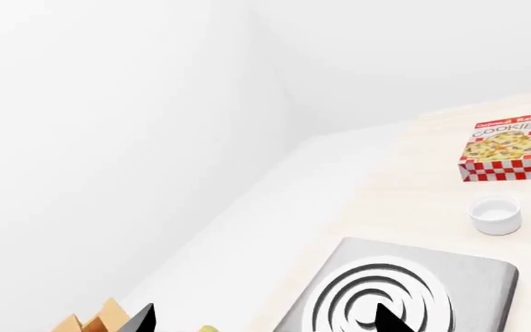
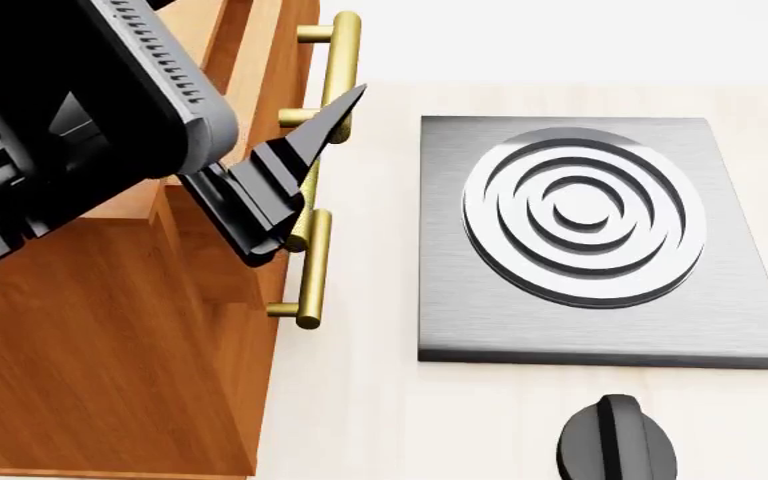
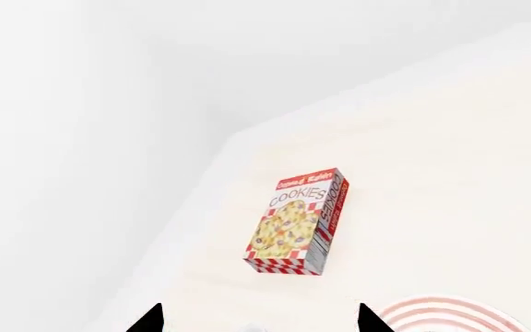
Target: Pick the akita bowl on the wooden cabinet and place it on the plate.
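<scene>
Orange-brown wood fills the left side of the head view: the large wooden cabinet with brass bar handles stands directly beneath and behind the left gripper, whose black body hangs over the cabinet's top edge. Its pointed black fingers reach out past the cabinet front, just beside the upper brass handle. In the left wrist view two dark fingertips show with a wide gap between them, so this gripper stands apart and holds nothing.

Ahead of the left gripper, across a strip of pale cream worktop, lies the brushed grey metal stove slab with its raised white concentric-ring burner. A round black control knob sits on the worktop just beyond the slab's near edge. Farther out from this gripper, the left wrist view shows a small plain white cup and, beyond it, a red-and-white checked cookie box lying flat.

The right gripper appears only in its own wrist view, as two black fingertips well apart with nothing between them. The cookie box lies just ahead of it, and the wide white plate with red concentric rings sits close beside one fingertip, only its rim visible.

The dark grey-blue akita bowl is not visible in any view, so I cannot tell where it sits.
</scene>
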### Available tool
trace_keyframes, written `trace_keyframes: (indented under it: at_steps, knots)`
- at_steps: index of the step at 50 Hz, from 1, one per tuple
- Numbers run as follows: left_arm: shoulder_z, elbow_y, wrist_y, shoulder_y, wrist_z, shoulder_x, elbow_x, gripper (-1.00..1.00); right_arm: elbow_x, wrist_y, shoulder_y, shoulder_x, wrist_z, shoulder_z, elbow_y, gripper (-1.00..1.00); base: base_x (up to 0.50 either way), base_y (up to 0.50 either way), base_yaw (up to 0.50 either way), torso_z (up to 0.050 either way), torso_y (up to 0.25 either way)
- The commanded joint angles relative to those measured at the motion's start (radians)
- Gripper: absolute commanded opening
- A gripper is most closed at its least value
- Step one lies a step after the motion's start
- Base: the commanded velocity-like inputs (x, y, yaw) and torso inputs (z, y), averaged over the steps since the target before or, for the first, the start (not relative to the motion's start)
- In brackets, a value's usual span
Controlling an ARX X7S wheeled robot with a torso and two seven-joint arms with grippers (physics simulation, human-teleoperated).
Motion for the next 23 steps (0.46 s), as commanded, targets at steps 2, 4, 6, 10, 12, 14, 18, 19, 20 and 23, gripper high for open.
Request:
trace_keyframes:
  at_steps: [2, 4, 6, 10, 12, 14, 18, 19, 20, 23]
  knots:
    - [-0.007, 0.01, -0.005, -0.004, -0.006, -0.009, -0.005, 1.0, 0.039, 0.01, 0.061, 0.105, 0.065, -0.019, -0.092, 1.0, 0.0, 0.0, 0.0, 0.0, 0.0]
    - [-0.007, 0.01, -0.005, -0.003, -0.005, -0.009, -0.004, 1.0, 0.044, 0.01, 0.073, 0.123, 0.077, -0.027, -0.107, 1.0, 0.0, 0.0, 0.0, 0.0, 0.0]
    - [-0.007, 0.01, -0.005, -0.003, -0.005, -0.009, -0.003, 1.0, 0.049, 0.009, 0.082, 0.133, 0.081, -0.033, -0.114, 1.0, 0.0, 0.0, 0.0, 0.0, 0.0]
    - [-0.008, 0.011, -0.004, -0.001, -0.005, -0.009, -0.004, 1.0, 0.061, 0.009, 0.1, 0.159, 0.094, -0.042, -0.133, 1.0, 0.0, 0.0, 0.0, 0.0, 0.0]
    - [-0.008, 0.013, -0.003, 0.001, -0.006, -0.01, -0.003, 1.0, 0.071, 0.009, 0.11, 0.178, 0.103, -0.042, -0.148, 1.0, 0.0, 0.0, 0.0, 0.0, 0.0]
    - [-0.008, 0.016, -0.003, 0.003, -0.008, -0.012, -0.002, 1.0, 0.08, 0.009, 0.122, 0.201, 0.116, -0.045, -0.162, 1.0, 0.0, 0.0, 0.0, 0.0, 0.0]
    - [-0.009, 0.021, -0.004, 0.005, -0.012, -0.017, -0.003, 1.0, 0.102, 0.002, 0.143, 0.23, 0.131, -0.05, -0.185, 1.0, 0.0, 0.0, 0.0, 0.0, 0.0]
    - [-0.01, 0.023, -0.004, 0.005, -0.013, -0.018, -0.003, 1.0, 0.103, 0.003, 0.147, 0.24, 0.135, -0.05, -0.19, 1.0, 0.0, 0.0, 0.0, 0.0, 0.0]
    - [-0.011, 0.023, -0.004, 0.006, -0.013, -0.019, -0.005, 1.0, 0.11, 0.001, 0.152, 0.245, 0.138, -0.05, -0.194, 1.0, 0.0, 0.0, 0.0, 0.0, 0.0]
    - [-0.012, 0.027, -0.003, 0.008, -0.015, -0.024, -0.005, 1.0, 0.126, -0.004, 0.167, 0.268, 0.148, -0.051, -0.208, 1.0, 0.0, 0.0, 0.0, 0.0, 0.0]
